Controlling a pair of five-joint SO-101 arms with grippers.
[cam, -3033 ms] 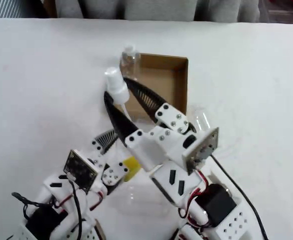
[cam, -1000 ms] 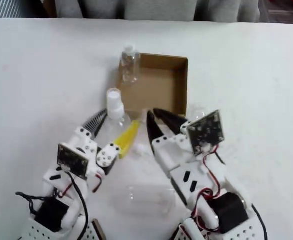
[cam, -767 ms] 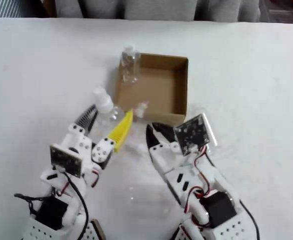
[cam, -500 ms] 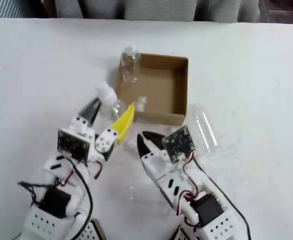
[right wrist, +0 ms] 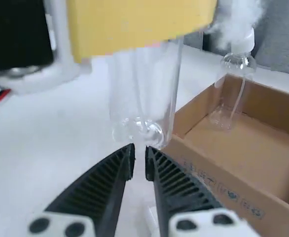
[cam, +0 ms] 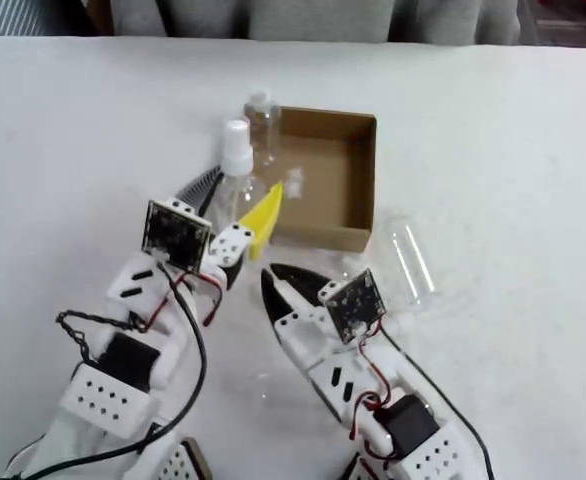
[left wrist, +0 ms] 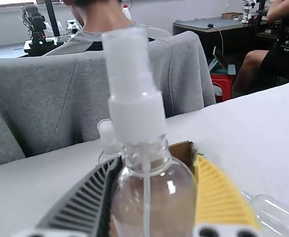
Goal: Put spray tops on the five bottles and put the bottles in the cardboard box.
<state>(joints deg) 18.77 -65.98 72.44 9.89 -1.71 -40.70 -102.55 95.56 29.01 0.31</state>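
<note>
A capped bottle (cam: 236, 165) was held upright in the left jaws at the box's (cam: 328, 190) nine o'clock edge. The right jaws were nearly closed and empty. Lowering the bottle inside seemed due.

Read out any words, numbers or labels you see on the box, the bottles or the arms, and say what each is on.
Cardboard box: small dark print on its outer wall, too blurred to read.
Spray bottle: clear, no label or text.
No other text can be read.
</note>
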